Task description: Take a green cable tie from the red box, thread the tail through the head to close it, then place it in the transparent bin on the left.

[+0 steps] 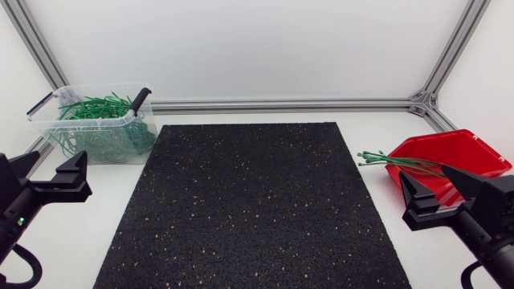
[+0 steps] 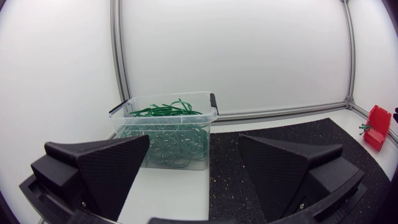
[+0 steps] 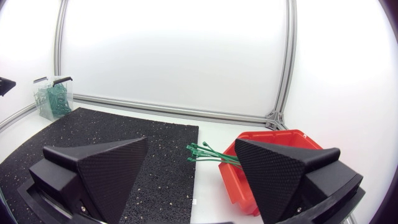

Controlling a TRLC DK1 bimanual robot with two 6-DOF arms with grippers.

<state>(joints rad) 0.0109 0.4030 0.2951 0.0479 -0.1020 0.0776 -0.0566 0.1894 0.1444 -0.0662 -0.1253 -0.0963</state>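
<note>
The red box [image 1: 462,156] sits at the table's right, with green cable ties [image 1: 393,160] poking out over its left rim onto the table; they also show ahead of my right gripper [image 3: 189,171] as green cable ties [image 3: 208,154] leaving the red box [image 3: 273,158]. The transparent bin [image 1: 96,124] at the far left holds several closed green ties, and it stands ahead of my left gripper [image 2: 193,171] as the transparent bin [image 2: 168,130]. My left gripper [image 1: 64,181] is open and empty near the left edge. My right gripper [image 1: 442,201] is open and empty just in front of the red box.
A black speckled mat [image 1: 253,205] covers the middle of the table between the arms. Aluminium frame rails [image 1: 281,104] run along the back edge and up the corners. White table shows around the mat on both sides.
</note>
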